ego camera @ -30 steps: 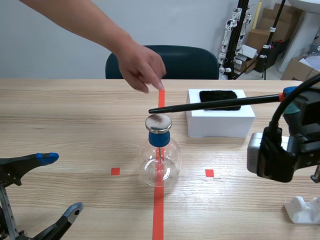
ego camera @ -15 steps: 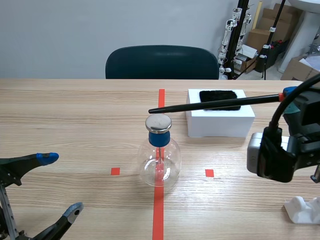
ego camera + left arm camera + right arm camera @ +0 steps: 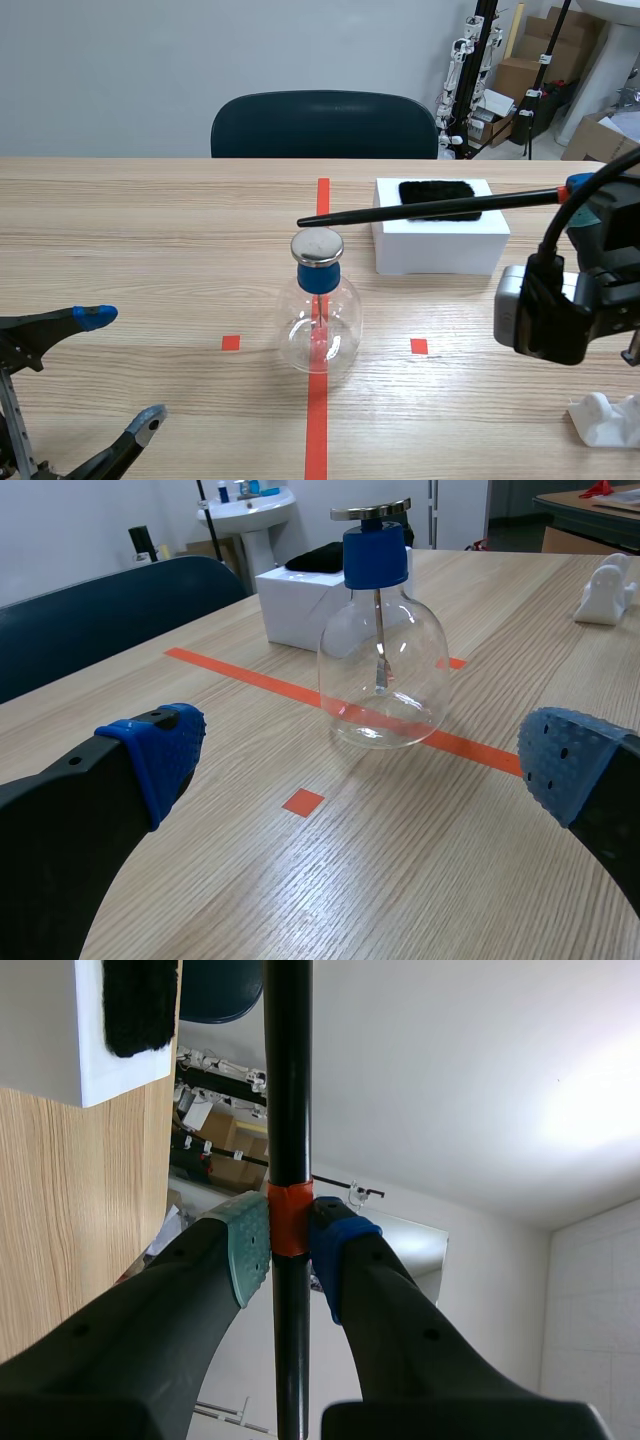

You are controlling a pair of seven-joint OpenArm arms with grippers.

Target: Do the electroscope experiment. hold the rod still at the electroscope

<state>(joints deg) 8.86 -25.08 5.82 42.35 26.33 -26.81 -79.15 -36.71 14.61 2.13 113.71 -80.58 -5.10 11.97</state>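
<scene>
1. The flask (image 3: pixel 319 335) is clear glass, glossy and smooth.
2. On the flask, the disc (image 3: pixel 316 245) is polished metal; the stopper (image 3: pixel 320 277) looks like matt blue plastic.
3. Above the flask, the rod (image 3: pixel 430 208) is black, smooth and faintly shiny.
4. Under the flask, the table (image 3: pixel 150 250) is matt, pale-grained wood.
5. Near the flask, the box (image 3: pixel 440 250) is smooth matt white; the cloth (image 3: pixel 437 195) on it is black and fuzzy.

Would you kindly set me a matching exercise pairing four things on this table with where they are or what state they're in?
Things:
1. black rod
2. electroscope
3. black fur cloth
4. left gripper

Places or states:
A. lying on top of the white box
B. jaws wide apart, nothing between them
C. standing on the orange-red tape line
D. clamped in the right gripper, tip near the metal disc

Pairs: 1-D, 2-C, 3-A, 4-B.
</scene>
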